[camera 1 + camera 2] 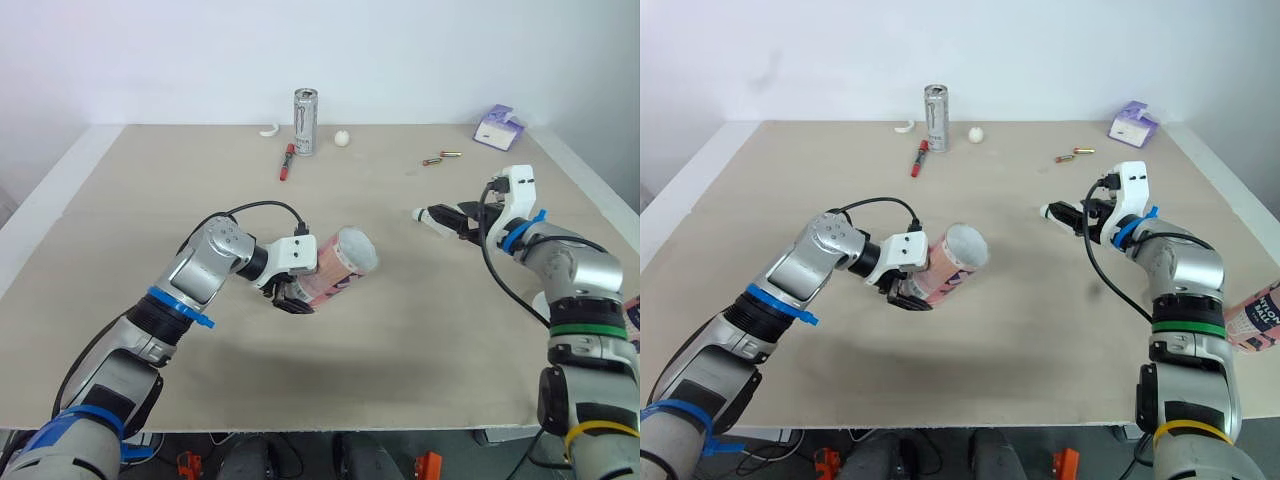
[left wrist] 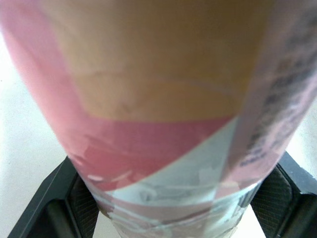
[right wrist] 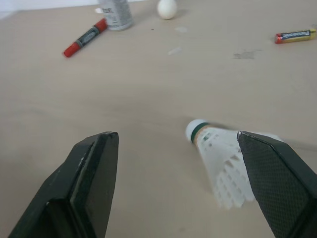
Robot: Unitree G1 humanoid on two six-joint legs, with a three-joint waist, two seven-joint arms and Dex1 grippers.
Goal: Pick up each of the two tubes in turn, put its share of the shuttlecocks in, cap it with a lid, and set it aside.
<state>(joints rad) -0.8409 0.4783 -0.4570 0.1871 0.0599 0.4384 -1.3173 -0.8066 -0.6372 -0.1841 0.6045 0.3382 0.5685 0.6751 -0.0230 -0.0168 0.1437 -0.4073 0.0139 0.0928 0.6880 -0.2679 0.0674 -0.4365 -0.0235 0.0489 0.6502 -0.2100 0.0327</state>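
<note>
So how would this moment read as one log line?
left gripper: shut on tube, lifted, tilted | right gripper: open above shuttlecock on table | next: likely grasp shuttlecock

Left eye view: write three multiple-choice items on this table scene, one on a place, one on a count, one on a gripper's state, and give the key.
1. Where on the table does the red marker lie?
A. At its near edge
B. In its middle
C. Beside the can at its far side

2. How many batteries lie on the table?
A. One
B. Two
C. Four

3. How does the right gripper stand?
A. Open, the shuttlecock still beyond its fingers
B. Shut on the shuttlecock
C. Shut on a lid

Key: C, the marker lies right next to the can near the far edge; B, two batteries lie close together at the far right; A, the right wrist view shows the fingers wide apart with the shuttlecock still beyond them.
</note>
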